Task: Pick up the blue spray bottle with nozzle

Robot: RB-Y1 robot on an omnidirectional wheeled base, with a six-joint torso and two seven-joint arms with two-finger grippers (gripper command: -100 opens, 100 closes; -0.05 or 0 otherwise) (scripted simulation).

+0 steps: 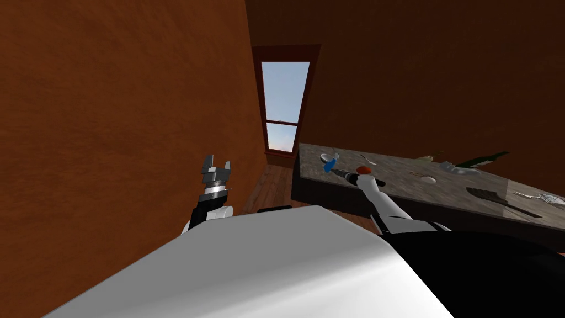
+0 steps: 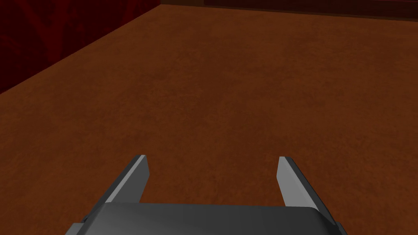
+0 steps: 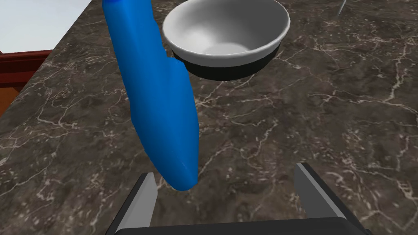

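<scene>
The blue spray bottle (image 3: pixel 159 98) lies on its side on the dark marbled table (image 3: pixel 306 102), long and tapered. Its rounded end reaches just inside the left finger (image 3: pixel 141 200) of my right gripper (image 3: pixel 224 171), which is open and low over the tabletop; the far end of the bottle is cut off. In the head view the bottle (image 1: pixel 330 164) lies near the table's window end, with my right gripper (image 1: pixel 337 171) right behind it. My left gripper (image 1: pixel 218 161) is open and held up by the brown wall, also open in its wrist view (image 2: pixel 213 158).
A white bowl (image 3: pixel 226 34) stands just beyond the bottle, close beside it. A red round thing (image 1: pixel 363 169) sits next to my right forearm. Farther along the table (image 1: pixel 397 182) lie a green bottle (image 1: pixel 485 160), a white piece (image 1: pixel 428 179) and a dark brush (image 1: pixel 488 194). A window (image 1: pixel 284 105) is behind.
</scene>
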